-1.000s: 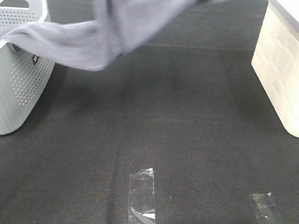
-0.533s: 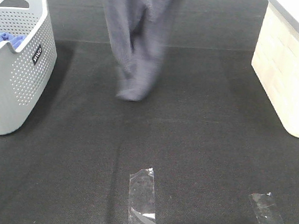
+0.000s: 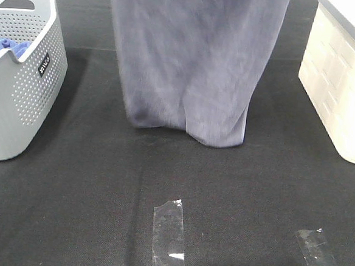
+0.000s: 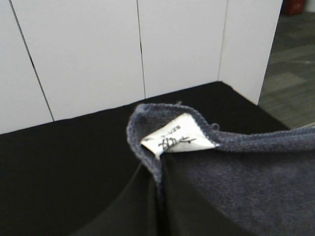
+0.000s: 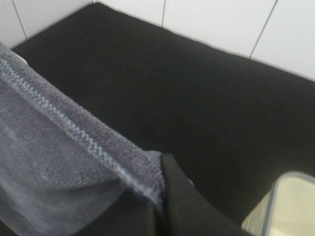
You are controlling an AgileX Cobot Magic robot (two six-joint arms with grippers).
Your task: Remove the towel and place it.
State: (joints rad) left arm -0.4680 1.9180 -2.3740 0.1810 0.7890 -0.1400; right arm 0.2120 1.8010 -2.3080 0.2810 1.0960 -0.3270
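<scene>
bunched a moment ago, the towel [image 3: 191, 67] now hangs spread wide over the desk's [image 3: 101, 182] far middle, clear of the basket [image 3: 21, 98], its top corners pinched by the left gripper [image 4: 158, 183] and right gripper [image 5: 160, 200], likely ready for lowering.

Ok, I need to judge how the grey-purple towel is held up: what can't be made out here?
Exterior high: the slate grey-purple terry towel's top and whatever holds it, cut off by the upper edge.
Left wrist: print on the white sewn-in label, blurred.
Exterior high: royal-blue cloth, mostly hidden by the grey perforated plastic basket's wall.
</scene>
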